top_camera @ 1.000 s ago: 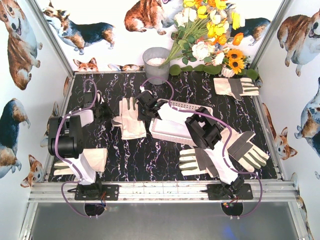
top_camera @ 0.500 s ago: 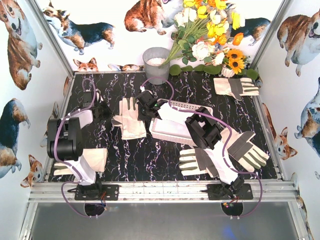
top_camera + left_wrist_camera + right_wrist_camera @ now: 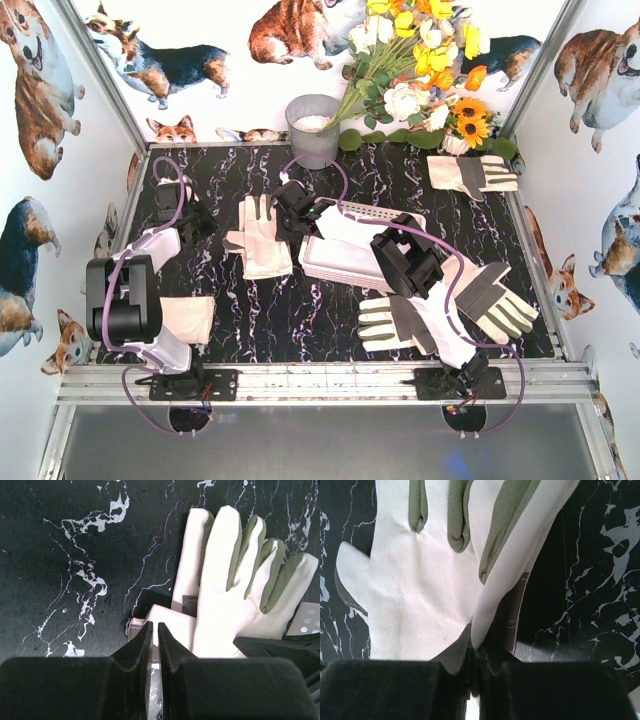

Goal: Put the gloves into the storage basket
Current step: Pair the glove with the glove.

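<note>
Retracted left arm [image 3: 122, 300], left gripper [image 3: 154, 630] closed empty; pinching cream-white grey-patched fabric glove [image 3: 420, 590] in right gripper [image 3: 476, 641], next release it on the black desk.

Top view bright and even, light from overhead, only soft short shadows on the black desk [image 3: 300, 320]. Wrist views dimmer and contrasty: left gripper [image 3: 151, 627] and right gripper [image 3: 472, 635] blurred at bottom edge, glove [image 3: 420, 590] weave sharp
</note>
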Tool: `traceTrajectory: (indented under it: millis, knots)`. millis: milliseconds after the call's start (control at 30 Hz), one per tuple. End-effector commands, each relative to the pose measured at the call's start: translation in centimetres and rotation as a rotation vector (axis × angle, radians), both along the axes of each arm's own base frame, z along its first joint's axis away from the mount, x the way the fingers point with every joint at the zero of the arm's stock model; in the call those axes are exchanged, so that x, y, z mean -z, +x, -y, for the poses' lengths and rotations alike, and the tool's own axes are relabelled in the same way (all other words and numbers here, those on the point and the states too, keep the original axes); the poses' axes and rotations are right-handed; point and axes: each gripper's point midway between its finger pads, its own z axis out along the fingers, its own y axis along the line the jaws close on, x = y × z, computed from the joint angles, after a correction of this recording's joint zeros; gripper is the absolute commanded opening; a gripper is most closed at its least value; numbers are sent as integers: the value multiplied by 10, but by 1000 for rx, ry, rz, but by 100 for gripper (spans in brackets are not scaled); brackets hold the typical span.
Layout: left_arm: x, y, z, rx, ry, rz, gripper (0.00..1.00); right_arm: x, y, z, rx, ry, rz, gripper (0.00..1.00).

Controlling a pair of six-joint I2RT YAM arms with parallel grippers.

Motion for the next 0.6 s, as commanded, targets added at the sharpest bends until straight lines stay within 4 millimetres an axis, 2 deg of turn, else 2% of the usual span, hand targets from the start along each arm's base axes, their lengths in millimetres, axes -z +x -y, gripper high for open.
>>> traceTrajectory:
  millis: [0, 100, 200, 333, 567]
  knots:
    - [5, 6, 1, 19, -32, 1, 10, -34, 8, -6, -18, 39, 59, 0]
    - [13, 13, 4, 36, -49, -7, 24, -26, 7, -4, -15, 26, 45, 0]
    - [20, 18, 6, 51, -60, -18, 28, -22, 5, -2, -11, 19, 36, 0]
    - [31, 19, 9, 61, -76, -40, 28, -18, 4, -3, -9, 19, 25, 0]
    - [38, 22, 9, 66, -81, -41, 19, -14, 4, -4, -10, 21, 17, 0]
